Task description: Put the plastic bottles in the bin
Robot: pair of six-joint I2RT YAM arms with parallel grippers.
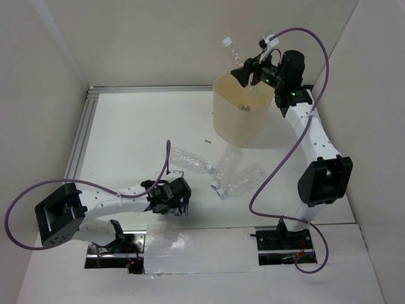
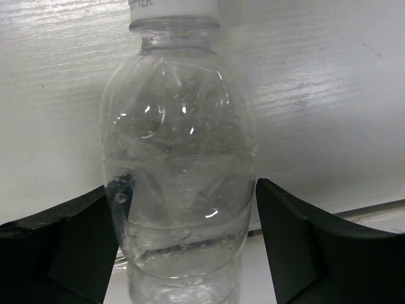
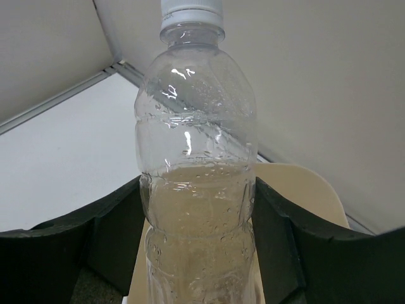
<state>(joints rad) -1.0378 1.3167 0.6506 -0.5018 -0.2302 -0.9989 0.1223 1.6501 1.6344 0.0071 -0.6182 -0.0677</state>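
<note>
My right gripper [image 1: 248, 71] is shut on a clear bottle [image 1: 231, 50] with a white cap and holds it tilted above the far rim of the cream bin [image 1: 223, 101]. In the right wrist view its pads [image 3: 117, 221] press the bottle [image 3: 196, 120], with the bin [image 3: 307, 187] below. My left gripper [image 1: 167, 200] is low near the table's front, closing on another clear white-capped bottle [image 2: 183, 126] at its lower body. Three clear bottles lie in front of the bin, at the left [image 1: 190, 161], the middle [image 1: 228, 162] and the right [image 1: 243, 180]. The red-capped bottle is out of view.
White walls close the table on the left, back and right. An aluminium rail [image 1: 81, 136] runs along the left edge. A clear plastic sheet [image 1: 190, 250] covers the front strip between the arm bases. A small dark mark [image 1: 205, 142] lies on the table.
</note>
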